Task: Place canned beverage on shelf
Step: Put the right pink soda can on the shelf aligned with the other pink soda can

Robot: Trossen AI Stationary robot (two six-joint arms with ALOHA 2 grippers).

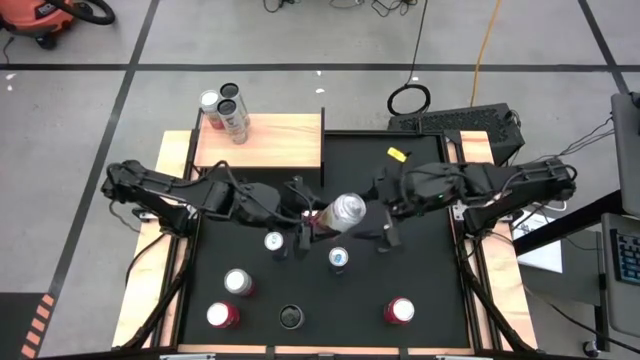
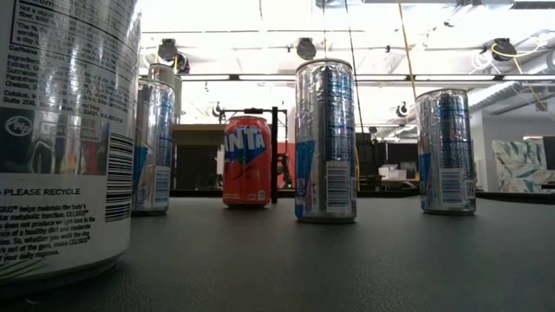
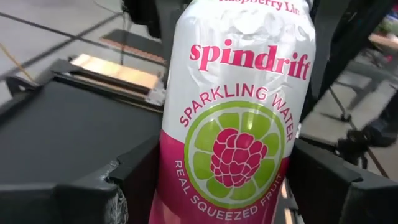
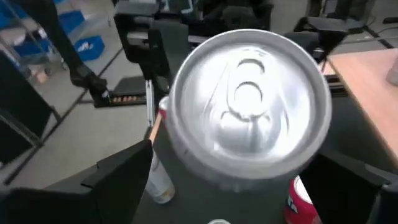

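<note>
Left wrist view: left gripper [image 3: 224, 186] clamps Spindrift can [image 3: 239, 112] low on body, mid-counter, tilted. Right gripper [image 4: 242, 180] spread wide beside top, not gripping. Thin, slick, dentable; grip mid-body. Shelf [image 1: 262, 140] well apart.

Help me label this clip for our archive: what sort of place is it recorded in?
Probably a robotics lab or workshop, not a home or shop. The table stands on a bare concrete floor with taped lines and trailing cables, and the low view shows an open ceiling with strip lights and exposed ducting.
</note>
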